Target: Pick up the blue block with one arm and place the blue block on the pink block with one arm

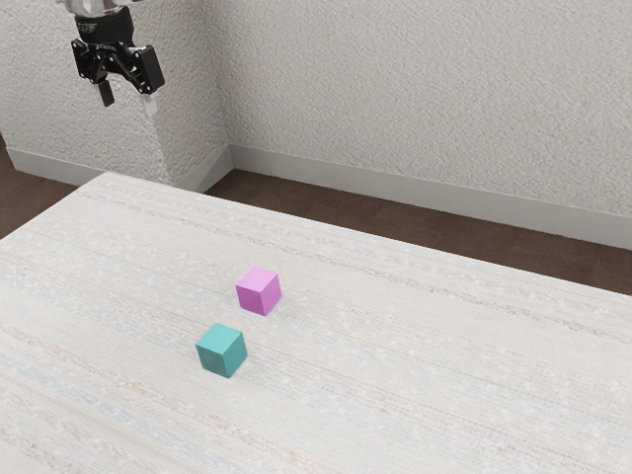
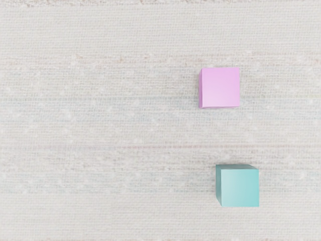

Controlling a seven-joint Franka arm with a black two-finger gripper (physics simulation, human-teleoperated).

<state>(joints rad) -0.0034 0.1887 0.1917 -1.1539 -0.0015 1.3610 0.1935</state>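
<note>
Blue block (image 1: 221,350) nr pink block (image 1: 259,290), not touching – fingers (image 1: 105,94) spread, empty, high up

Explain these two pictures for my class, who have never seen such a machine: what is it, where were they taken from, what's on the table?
These are computer-simulated pictures. The side view shows a robot arm's black two-finger gripper, high above a pale table, open and holding nothing. The other picture comes from a camera on the arm's hand, looking down. On the table sit two cubes, apart from each other: a pink block and a blue block, nearer teal. Neither is stacked yet.
</note>
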